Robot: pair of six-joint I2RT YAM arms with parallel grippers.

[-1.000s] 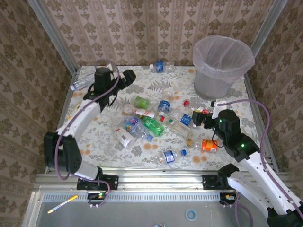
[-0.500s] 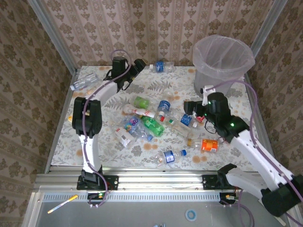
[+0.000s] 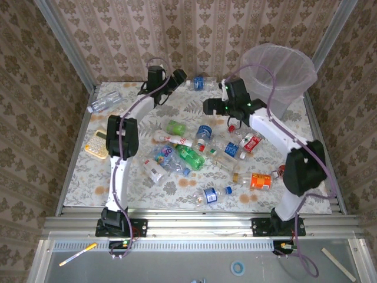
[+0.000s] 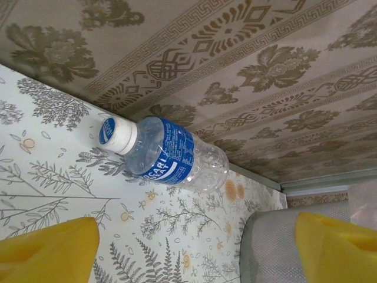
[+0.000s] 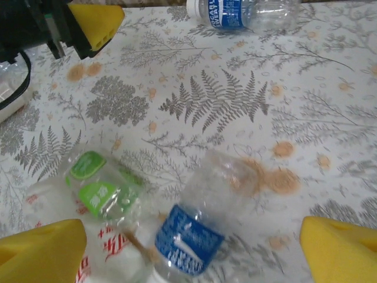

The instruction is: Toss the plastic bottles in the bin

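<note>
Several plastic bottles [image 3: 182, 152] lie scattered mid-table. One with a blue label and white cap [image 3: 200, 82] [image 4: 165, 154] lies against the back wall, and my left gripper [image 3: 178, 78] [image 4: 194, 253] hovers open just left of it with nothing between its fingers. My right gripper [image 3: 209, 108] [image 5: 191, 250] is open above a clear blue-labelled bottle [image 3: 204, 131] [image 5: 203, 221], not touching it, with a green-labelled bottle [image 5: 100, 190] beside it. The grey bin [image 3: 277, 73] [image 4: 271, 242] with its bag stands at the back right.
A yellow calculator [image 3: 97, 144] lies near the left edge, and a clear bottle [image 3: 106, 103] at the far left. An orange bottle [image 3: 259, 180] lies front right. The right wrist view catches the left gripper's yellow fingertip [image 5: 94, 23]. Walls close off the back and sides.
Both arms reached toward the back. My left gripper slid right along the back edge to the blue-labelled bottle. My right gripper swung back and to the left, ending left of the bin.
</note>
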